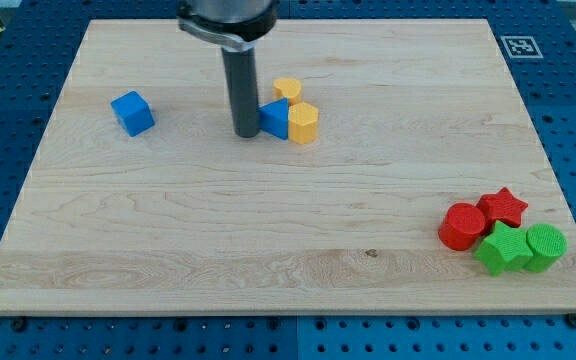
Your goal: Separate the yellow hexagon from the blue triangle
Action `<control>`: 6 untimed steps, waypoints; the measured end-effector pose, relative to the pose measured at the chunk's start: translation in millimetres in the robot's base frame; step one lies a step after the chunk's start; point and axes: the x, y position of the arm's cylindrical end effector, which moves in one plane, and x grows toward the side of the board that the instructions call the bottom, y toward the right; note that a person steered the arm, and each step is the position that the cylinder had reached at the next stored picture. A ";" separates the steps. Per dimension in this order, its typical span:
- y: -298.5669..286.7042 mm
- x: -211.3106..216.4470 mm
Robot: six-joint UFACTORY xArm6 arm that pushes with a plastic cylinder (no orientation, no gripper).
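Note:
The yellow hexagon (304,122) sits near the board's top centre, touching the right side of the blue triangle (274,118). A second yellow block (287,89), shape unclear, lies just above them, touching or nearly touching the triangle. My tip (245,133) is at the end of the dark rod, right against the left side of the blue triangle, on the side away from the hexagon.
A blue cube (132,112) lies alone at the view's left. At the bottom right a red cylinder (460,225), red star (504,207), green star (501,248) and green cylinder (545,245) cluster near the wooden board's edge (288,305).

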 end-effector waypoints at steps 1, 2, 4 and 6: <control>22.8 -1.9; 54.5 -1.9; 131.8 5.0; 205.1 27.8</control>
